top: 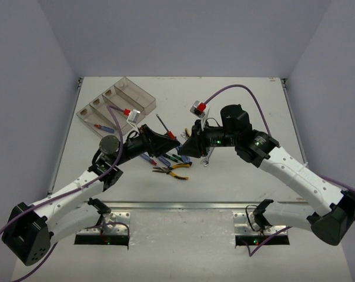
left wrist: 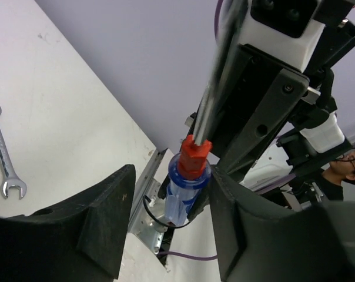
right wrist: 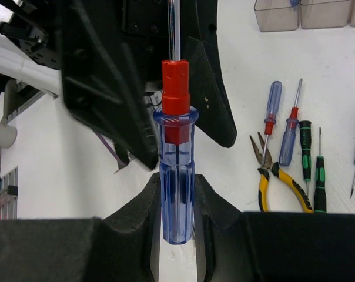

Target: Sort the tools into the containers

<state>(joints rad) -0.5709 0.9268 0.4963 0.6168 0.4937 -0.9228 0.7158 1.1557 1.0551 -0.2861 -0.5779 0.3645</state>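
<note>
- Top view: a white bench (top: pixel 236 106) boxed in by lavender walls (top: pixel 183 35). The bins (top: pixel 116 100) sit at its far left, which is why the left arm is the handier one for carrying tools there.
- The left hand (top: pixel 168 144) and the right hand (top: pixel 188 147) meet nose to nose above the middle of the bench. A screwdriver (top: pixel 164 126) is raised between them with its shaft slanting away to the far left. I judge this a handover.
- Loose screwdrivers (top: pixel 166 158), pliers (top: pixel 173 170) and a wrench (top: pixel 207 160) lie unsorted just beneath.
- Left wrist view: the left hand is spread, its fingers (left wrist: pixel 107 217) standing either side of the blue handle. One side shows a clear gap, so it is not yet gripping. The handle hangs there because the other arm offers it.
- Right wrist view: the right hand is clenched on the lower handle, leaving the red collar and shaft free for the taker. The screwdriver is slanting, clear of the bench and well apart from the bins.
- Releasing before the left hand closes would likely drop it.
</note>
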